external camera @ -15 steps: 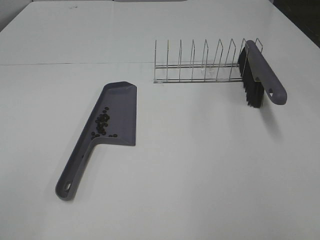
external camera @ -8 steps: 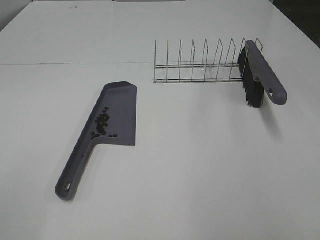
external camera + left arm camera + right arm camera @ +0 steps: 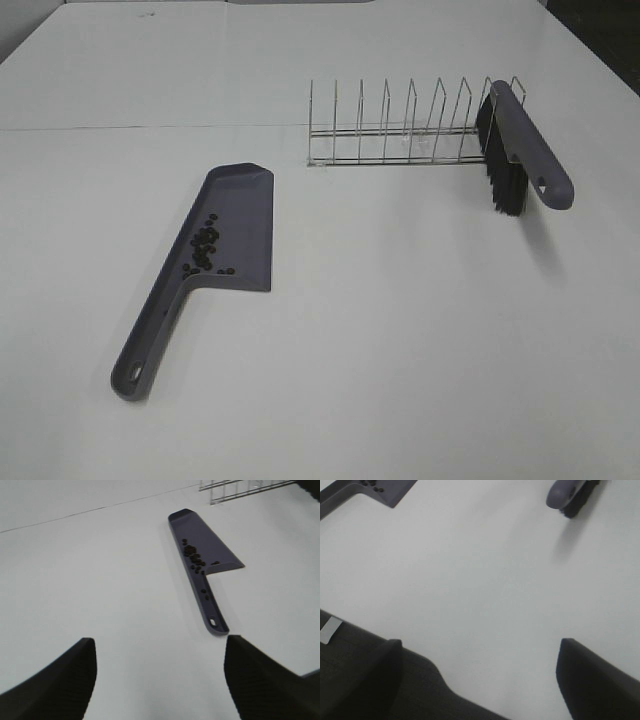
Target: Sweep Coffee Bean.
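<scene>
While both grippers — left gripper (image 3: 159,680), right gripper (image 3: 477,680) — hang spread and empty, the coffee beans (image 3: 204,248) lie in the dustpan (image 3: 240,215).

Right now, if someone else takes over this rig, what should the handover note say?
Left gripper: open, empty, above the bare table, short of the dustpan's handle.
Right gripper: open, empty, over the table.
Coffee beans: clustered inside the grey dustpan, a few along its handle channel; none visible loose on the table.
Brush: propped in the end of the wire rack, bristles down.
Done: sweeping looks complete, brush parked.
Left: apparently nothing, unless the dustpan needs emptying.
</scene>
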